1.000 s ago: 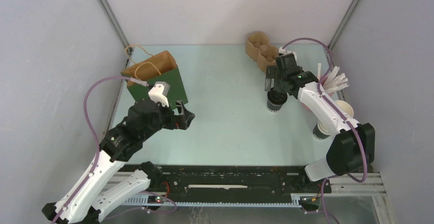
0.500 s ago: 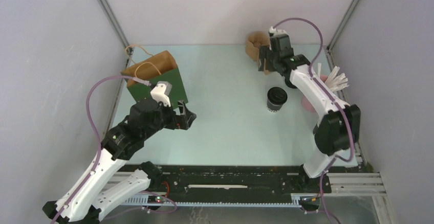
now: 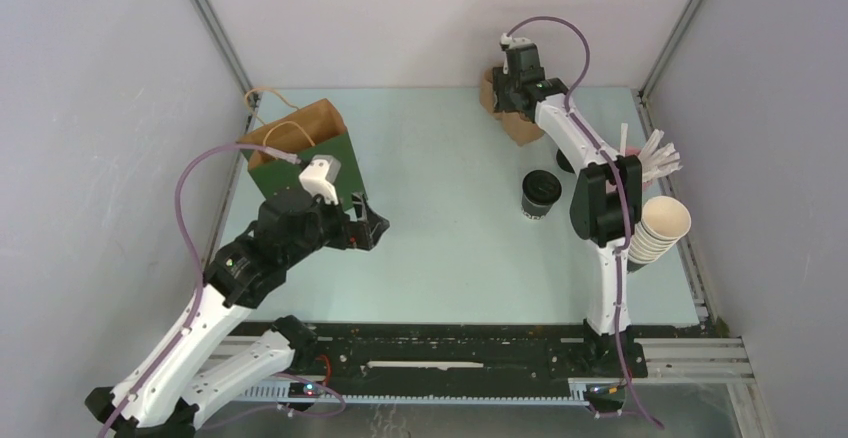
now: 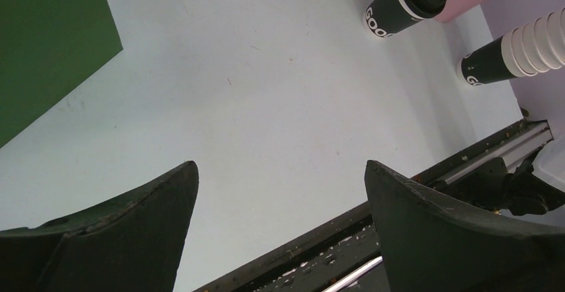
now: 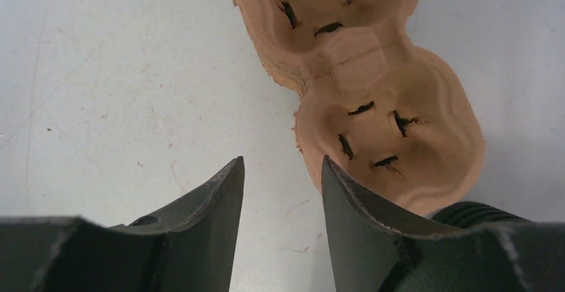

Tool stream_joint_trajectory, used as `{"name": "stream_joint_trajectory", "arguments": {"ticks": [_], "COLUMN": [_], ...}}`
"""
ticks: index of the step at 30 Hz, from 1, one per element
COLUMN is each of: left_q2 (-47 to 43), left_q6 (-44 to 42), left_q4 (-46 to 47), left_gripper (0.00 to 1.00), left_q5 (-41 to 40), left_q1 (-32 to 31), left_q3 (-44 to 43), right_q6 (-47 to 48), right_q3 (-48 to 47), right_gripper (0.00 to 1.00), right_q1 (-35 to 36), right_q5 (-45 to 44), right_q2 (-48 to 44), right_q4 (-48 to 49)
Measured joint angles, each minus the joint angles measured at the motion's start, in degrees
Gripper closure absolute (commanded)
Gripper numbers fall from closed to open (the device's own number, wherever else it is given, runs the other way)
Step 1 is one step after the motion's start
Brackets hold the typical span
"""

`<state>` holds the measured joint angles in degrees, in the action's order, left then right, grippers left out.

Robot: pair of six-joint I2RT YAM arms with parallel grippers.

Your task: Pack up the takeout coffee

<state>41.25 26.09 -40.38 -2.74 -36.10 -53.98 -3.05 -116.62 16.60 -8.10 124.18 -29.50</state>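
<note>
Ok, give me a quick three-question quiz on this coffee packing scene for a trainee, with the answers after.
1. True or false: the lidded coffee cup stands upright on the table, outside the paper bag.
2. Which thing lies closest to the jaws of the right arm? A: the cardboard cup carrier. B: the straws. C: the stack of empty cups.
3. What do the jaws of the left arm hold?
Key: 1 true. 2 A. 3 nothing; they stand wide open.
</note>
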Motion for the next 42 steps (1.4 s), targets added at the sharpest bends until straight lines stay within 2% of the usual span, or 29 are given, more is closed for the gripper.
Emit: {"name": "stream_joint_trajectory", "arguments": {"ticks": [12,22,25,32,35,42], "left_q2": [4.0,4.6,5.1,5.5,5.5,5.5], "left_q6": [0.9,1.4,1.4,1.4,1.4,1.6], "left_q4": [2.7,3.1,3.1,3.3,3.3,3.4], "left_gripper": [0.0,0.0,0.0,0.0,0.0,0.0], "left_q5": [2.6,3.4,3.4,3.4,3.4,3.5], "left_q1": [0.0,0.0,0.0,0.0,0.0,0.0], "left_q3": [0.1,0.1,0.1,0.1,0.1,0.1], "right_q6": [0.6,0.6,0.5,0.6,0.5,0.4], "right_q3": [-1.2,-4.0,-4.2,-4.6,-4.6,-4.6], "right_gripper": [0.57,0.6,0.68,0.71,0.77,0.82], "right_q1": [-2.3,-4.2,-4.6,-5.4,-5.7,-6.6], "right_q5": [3.3,6.8,8.0,10.4,11.6,14.3], "right_q2": [3.5,6.2,6.8,7.0,7.0,7.0], "right_q4": [-1.0,-0.9,-1.0,-1.0,-1.0,-0.9]}}
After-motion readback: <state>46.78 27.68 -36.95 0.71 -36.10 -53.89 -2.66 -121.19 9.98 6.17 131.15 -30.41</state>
